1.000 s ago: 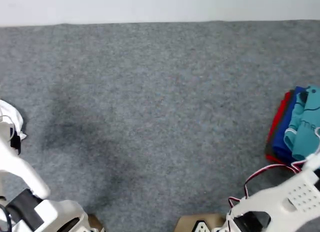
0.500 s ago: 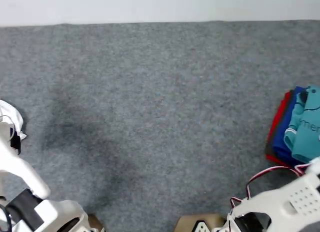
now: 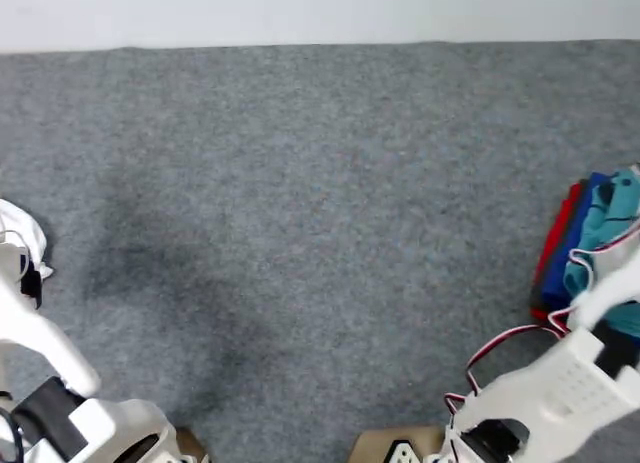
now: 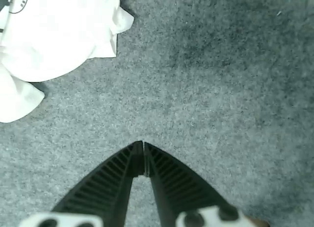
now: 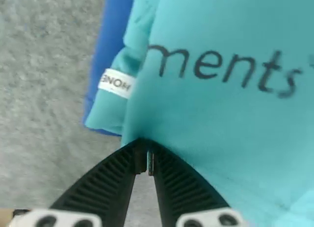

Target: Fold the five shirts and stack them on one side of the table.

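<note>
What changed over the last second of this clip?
The right arm moved left in the high view, over the near end of the shirt stack, and now covers part of the teal shirt. No grasp or release shows. The left arm, white shirt and stack stayed put.

shirt stack [image 3: 565, 258] R edge | loose shirt [image 4: 49, 36] L edge | R tool [image 5: 143, 156] over stack

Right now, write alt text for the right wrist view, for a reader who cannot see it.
The right gripper, its black jaws closed, has its tips at the edge of a teal shirt printed with dark lettering. The teal shirt, with a white label showing, lies on a blue shirt on the grey table.
</note>
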### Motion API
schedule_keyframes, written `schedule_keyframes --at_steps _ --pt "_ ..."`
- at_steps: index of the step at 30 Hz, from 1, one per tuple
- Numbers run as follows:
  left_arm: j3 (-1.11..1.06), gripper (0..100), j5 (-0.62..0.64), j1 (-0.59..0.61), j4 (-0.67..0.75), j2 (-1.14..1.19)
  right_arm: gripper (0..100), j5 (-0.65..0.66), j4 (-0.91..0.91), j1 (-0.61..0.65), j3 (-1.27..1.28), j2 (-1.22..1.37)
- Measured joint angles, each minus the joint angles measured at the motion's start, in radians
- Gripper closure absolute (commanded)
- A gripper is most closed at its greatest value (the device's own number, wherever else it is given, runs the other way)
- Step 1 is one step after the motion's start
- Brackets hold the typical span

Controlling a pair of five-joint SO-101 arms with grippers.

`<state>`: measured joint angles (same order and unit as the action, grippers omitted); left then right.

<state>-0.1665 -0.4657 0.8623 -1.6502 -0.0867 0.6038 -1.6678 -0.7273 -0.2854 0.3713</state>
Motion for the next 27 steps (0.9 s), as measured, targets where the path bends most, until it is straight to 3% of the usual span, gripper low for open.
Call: schedule_keyframes --at_steps 7,27 --pt "0.000 99 0.000 0.000 0.000 0.000 83.5 -0.057 -0.086 0.048 -0.025 -0.052" --pt "0.000 99 0.000 0.000 0.000 0.000 98.9 -0.063 -0.072 0.051 -0.029 0.020"
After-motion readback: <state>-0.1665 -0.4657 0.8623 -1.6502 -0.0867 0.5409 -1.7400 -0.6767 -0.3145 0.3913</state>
